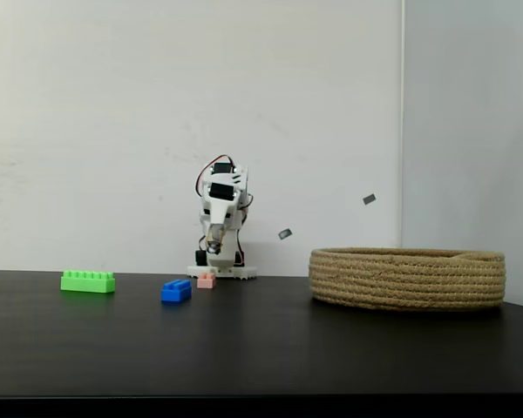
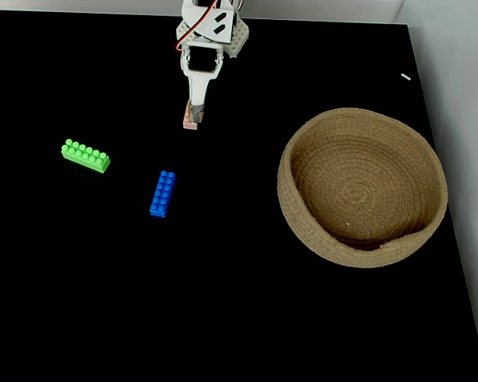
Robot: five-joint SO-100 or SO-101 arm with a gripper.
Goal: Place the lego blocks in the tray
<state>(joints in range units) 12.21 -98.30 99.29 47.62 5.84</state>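
The long green lego block (image 1: 87, 281) (image 2: 85, 156) lies at the left of the black table. The blue block (image 1: 176, 290) (image 2: 162, 193) lies right of it, nearer the middle. The tiny pink block (image 1: 207, 279) (image 2: 191, 123) sits close to the arm's base. The arm is folded back, and its gripper (image 1: 214, 247) (image 2: 195, 110) hangs a little above the table. In the top-down fixed view its tip overlaps the pink block's far edge. The fingers look pressed together with nothing between them. The rope tray (image 1: 407, 279) (image 2: 284, 181) stands at the right and holds nothing.
The white arm base (image 1: 222, 271) stands at the table's back edge against a white wall. Two small grey tabs (image 1: 284, 233) stick to the wall. The table's right edge runs close behind the tray. Bare black tabletop lies between the blocks and the tray.
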